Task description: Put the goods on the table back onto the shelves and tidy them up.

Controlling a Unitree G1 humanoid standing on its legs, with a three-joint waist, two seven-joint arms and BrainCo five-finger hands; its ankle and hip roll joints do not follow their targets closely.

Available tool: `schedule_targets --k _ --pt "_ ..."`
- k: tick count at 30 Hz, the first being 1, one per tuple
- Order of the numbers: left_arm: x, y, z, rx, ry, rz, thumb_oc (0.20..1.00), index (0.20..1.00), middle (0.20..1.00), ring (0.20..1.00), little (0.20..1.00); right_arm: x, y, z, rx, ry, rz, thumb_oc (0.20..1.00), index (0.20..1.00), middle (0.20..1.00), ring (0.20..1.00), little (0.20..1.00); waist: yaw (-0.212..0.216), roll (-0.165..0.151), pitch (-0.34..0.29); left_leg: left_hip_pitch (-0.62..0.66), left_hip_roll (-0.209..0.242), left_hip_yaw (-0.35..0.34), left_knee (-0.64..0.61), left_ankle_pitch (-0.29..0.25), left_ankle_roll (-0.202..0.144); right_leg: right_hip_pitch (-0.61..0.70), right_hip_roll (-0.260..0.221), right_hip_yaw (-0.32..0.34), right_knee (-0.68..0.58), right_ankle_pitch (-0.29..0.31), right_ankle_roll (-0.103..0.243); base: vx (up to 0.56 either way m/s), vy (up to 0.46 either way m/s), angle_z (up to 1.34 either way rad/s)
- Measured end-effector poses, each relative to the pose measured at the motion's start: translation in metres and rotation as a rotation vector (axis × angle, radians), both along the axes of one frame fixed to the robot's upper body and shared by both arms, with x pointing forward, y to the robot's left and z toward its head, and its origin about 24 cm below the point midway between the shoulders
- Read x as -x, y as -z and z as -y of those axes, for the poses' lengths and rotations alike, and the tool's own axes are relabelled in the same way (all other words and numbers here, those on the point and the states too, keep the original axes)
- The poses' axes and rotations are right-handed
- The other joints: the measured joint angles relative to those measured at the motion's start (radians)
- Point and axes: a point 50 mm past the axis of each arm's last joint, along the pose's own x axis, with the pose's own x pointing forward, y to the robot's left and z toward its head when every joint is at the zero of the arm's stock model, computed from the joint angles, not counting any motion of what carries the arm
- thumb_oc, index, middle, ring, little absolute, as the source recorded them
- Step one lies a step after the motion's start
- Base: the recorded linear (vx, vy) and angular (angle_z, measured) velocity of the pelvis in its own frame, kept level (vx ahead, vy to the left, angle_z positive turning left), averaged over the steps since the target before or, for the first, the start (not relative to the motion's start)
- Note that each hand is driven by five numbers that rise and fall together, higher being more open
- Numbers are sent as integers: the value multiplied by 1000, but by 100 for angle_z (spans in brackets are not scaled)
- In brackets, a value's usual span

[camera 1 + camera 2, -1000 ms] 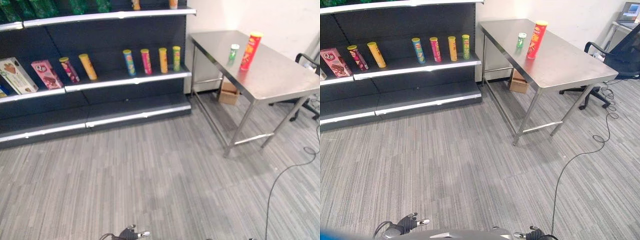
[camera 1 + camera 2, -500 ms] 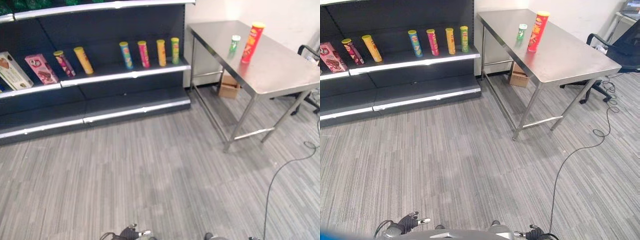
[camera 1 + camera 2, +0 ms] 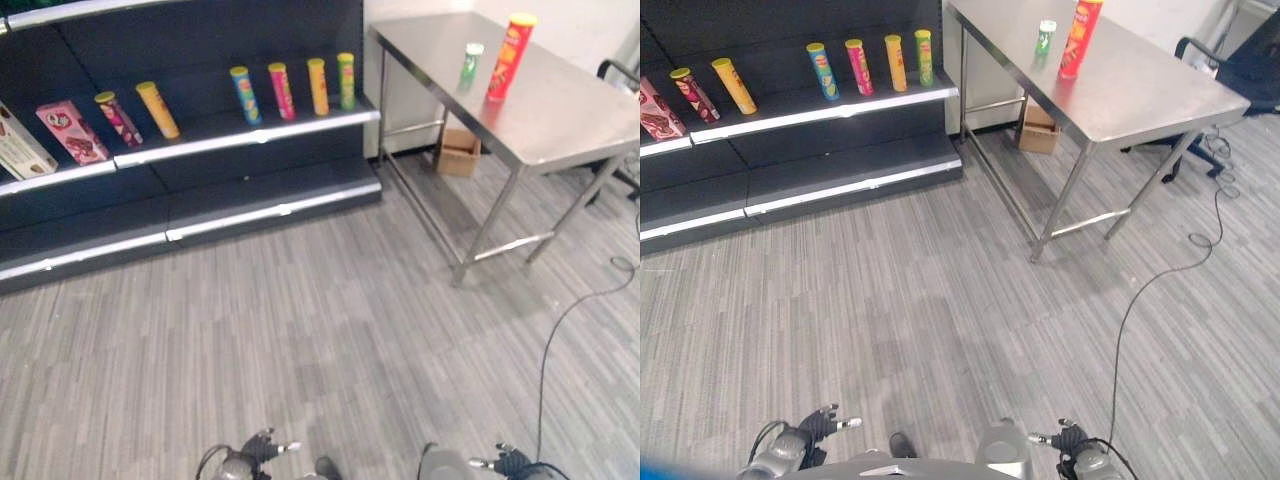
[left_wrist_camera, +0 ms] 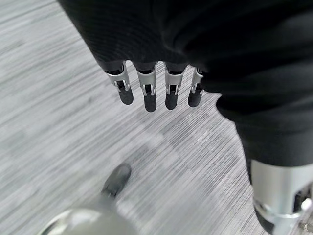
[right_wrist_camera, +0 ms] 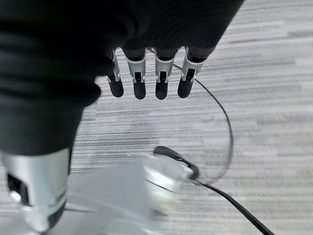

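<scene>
Grey striped carpet (image 3: 330, 340) runs to a dark shelf unit (image 3: 200, 190) and a steel table (image 3: 560, 110). The whole view has tilted downward since a second ago, so shelves and table sit higher in the picture; nothing on them has moved. A red can (image 3: 506, 56) and a small green can (image 3: 470, 63) stand on the table, near each other. Both hands hang low with straight fingers, empty: left hand (image 4: 146, 93), right hand (image 5: 146, 78).

A cardboard box (image 3: 458, 156) sat on the grey striped floor (image 3: 330, 330) under the table; a black office chair (image 3: 1230, 70) stood beyond it.
</scene>
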Motion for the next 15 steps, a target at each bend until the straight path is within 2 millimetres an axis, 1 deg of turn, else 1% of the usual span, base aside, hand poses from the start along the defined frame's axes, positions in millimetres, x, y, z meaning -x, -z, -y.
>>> schedule_targets --k 1,2,3,4,5,6,7,8,9,10,11,12,13,14,15 --pt "-2 -1 -1 -6 0 4 1000 1000 1000 1000 1000 2 1 0 1 3 -7 1000 1000 1000 1000 1000 -8 -1 2 -1 -3 0 0 -3 4 -37 8 -2 -1 -1 1 236 -40 4" --pt "-3 -1 -1 -10 -1 5 1000 1000 1000 1000 1000 3 1 1 2 8 -10 1000 1000 1000 1000 1000 -22 6 4 -19 -9 -4 0 -5 7 -66 41 11 -116 -6 9 324 -80 12" --pt "-3 -1 0 -7 -1 4 1000 1000 1000 1000 1000 3 0 2 3 14 -10 1000 1000 1000 1000 1000 -38 -1 3 -22 -16 -6 0 -6 9 -64 63 29 -242 -6 11 397 -168 8" --pt "-7 -2 2 -3 0 14 1000 1000 1000 1000 1000 0 0 3 6 16 -3 1000 1000 1000 1000 1000 -58 -13 15 -24 -40 -4 0 -14 14 -62 80 17 -478 35 33 327 -126 5" --pt "-13 -3 3 0 4 27 1000 1000 1000 1000 1000 -1 -1 3 7 16 -1 1000 1000 1000 1000 1000 -65 -22 22 -22 -53 -4 1 -19 16 -65 81 3 -585 58 38 465 -184 0" --pt "-17 -5 5 3 8 40 1000 1000 1000 1000 1000 -2 -1 3 7 16 0 1000 1000 1000 1000 1000 -71 -27 27 -23 -64 -6 0 -24 19 -77 77 -17 -638 71 46 428 -153 20" --pt "-20 -5 9 13 10 48 1000 1000 1000 1000 1000 0 0 3 8 20 -9 1000 1000 1000 1000 1000 -93 -23 29 -15 -67 -23 1 -34 16 -101 71 -39 -637 95 53 549 -232 36" --pt "-22 -5 13 22 15 54 1000 1000 1000 1000 1000 3 0 4 10 25 -16 1000 1000 1000 1000 1000 -105 -19 29 -12 -64 -35 1 -38 11 -95 68 -52 -631 97 53 483 -216 50" --pt "-23 -5 17 33 17 58 1000 1000 1000 1000 1000 6 1 4 10 28 -27 1000 1000 1000 1000 1000 -110 -14 26 1 -61 -53 1 -43 8 -96 65 -64 -599 109 38 310 -150 40" --pt "-23 -5 19 40 18 64 1000 1000 1000 1000 1000 8 1 4 10 29 -33 1000 1000 1000 1000 1000 -109 -12 25 13 -55 -58 1 -50 -3 -95 67 -64 -559 116 38 319 -201 32" --pt "-20 -3 22 49 17 56 1000 1000 1000 1000 1000 11 2 4 11 30 -41 1000 1000 1000 1000 1000 -107 -7 15 30 -42 -71 2 -63 -23 -80 77 -62 -494 120 32 403 -403 50" --pt "-13 0 26 59 14 40 1000 1000 1000 1000 1000 16 2 7 15 33 -50 1000 1000 1000 1000 1000 -119 5 -7 49 -19 -113 5 -80 -48 -28 93 -68 -494 154 3 523 -542 67" --pt "-10 2 30 71 10 30 1000 1000 1000 1000 1000 17 1 11 26 33 -52 1000 1000 1000 1000 1000 -124 31 -9 52 14 -135 29 -80 -75 -2 121 -74 -487 169 -18 483 -562 87" --pt "-8 4 30 76 -3 21 1000 1000 1000 1000 1000 17 1 12 28 34 -56 1000 1000 1000 1000 1000 -124 36 -10 36 46 -154 108 -86 -98 25 135 -74 -489 167 -37 345 -422 89" --pt "-7 4 29 88 -42 23 1000 1000 1000 1000 1000 16 0 12 28 36 -52 1000 1000 1000 1000 1000 -106 9 -18 -32 93 -173 314 -59 -145 97 136 -107 -516 144 -75 346 -435 75"
